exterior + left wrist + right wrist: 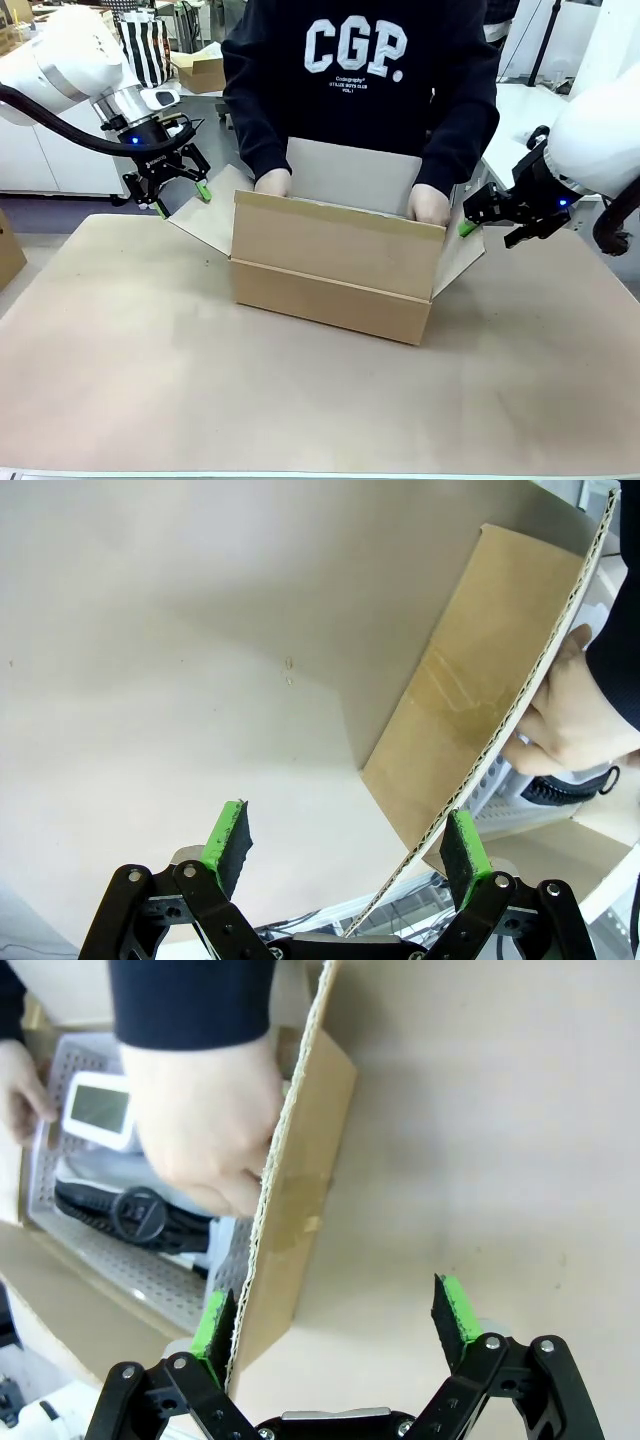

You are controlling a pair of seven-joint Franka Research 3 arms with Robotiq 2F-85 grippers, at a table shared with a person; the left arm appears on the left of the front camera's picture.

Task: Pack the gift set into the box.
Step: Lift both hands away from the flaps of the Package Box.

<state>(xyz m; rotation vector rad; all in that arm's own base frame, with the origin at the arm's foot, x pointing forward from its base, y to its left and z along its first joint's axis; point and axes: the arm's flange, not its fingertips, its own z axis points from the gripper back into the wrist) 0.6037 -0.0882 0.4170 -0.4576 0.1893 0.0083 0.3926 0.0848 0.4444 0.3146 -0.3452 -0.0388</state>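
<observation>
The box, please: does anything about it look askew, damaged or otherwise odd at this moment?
The box sits turned at a slant to the table edge, its side flaps splayed outward. No tear or crushing shows. The left gripper stands open astride one flap's edge.

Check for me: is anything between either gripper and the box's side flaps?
Nothing visible. The open left gripper and the open right gripper each straddle a flap edge of the box. The person's hands are inside the box at the gift set, close beside those flaps.
</observation>
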